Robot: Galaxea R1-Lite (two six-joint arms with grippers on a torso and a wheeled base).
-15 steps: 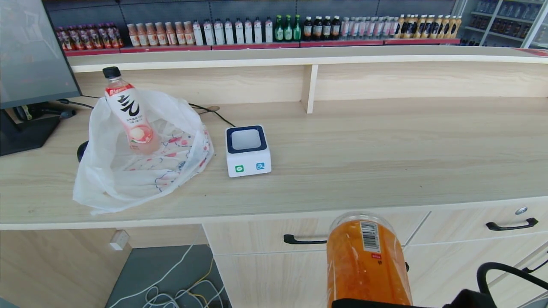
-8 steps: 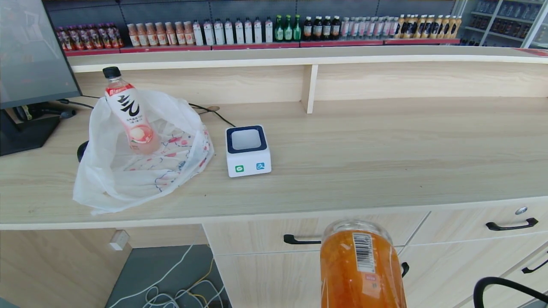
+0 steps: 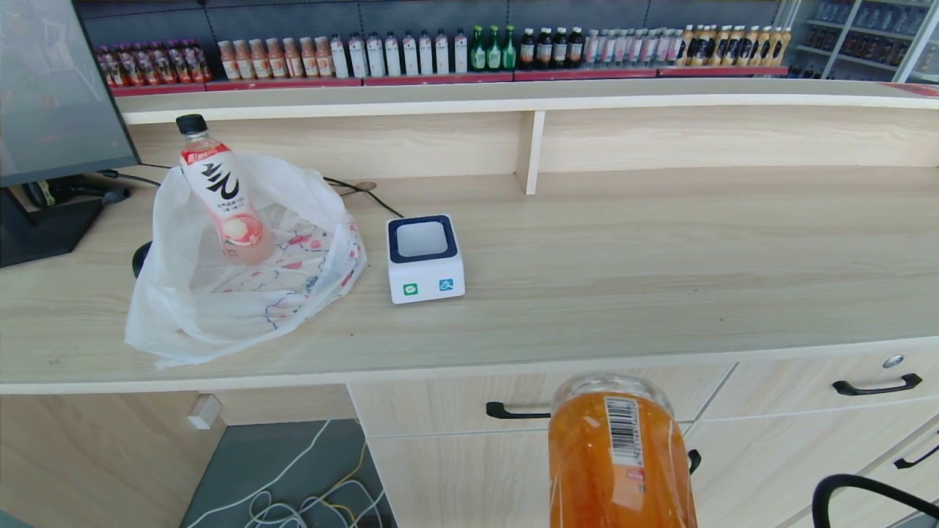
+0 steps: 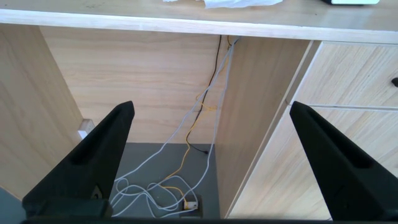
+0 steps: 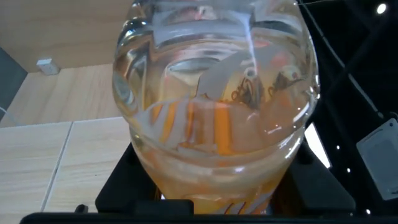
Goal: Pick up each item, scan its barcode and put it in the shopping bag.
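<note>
head: high, facing forward-down over counter (image 3: 623, 257) to far shelves (image 3: 440, 76)
left wrist: low, below counter edge, facing floor cables (image 4: 158, 186)
right wrist: tight on orange jar (image 5: 214, 124)
shared: head+left wrist, floor cables; head+right wrist, orange jar

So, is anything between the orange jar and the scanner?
Nothing visible does. The orange jar hangs in front of the counter edge; the scanner sits farther back on top. The shopping bag holding the peach bottle lies left of the scanner, off that path.

Wooden counter (image 3: 660, 242), monitor (image 3: 59, 81) at its left, shelved drinks (image 3: 440, 51) behind
</note>
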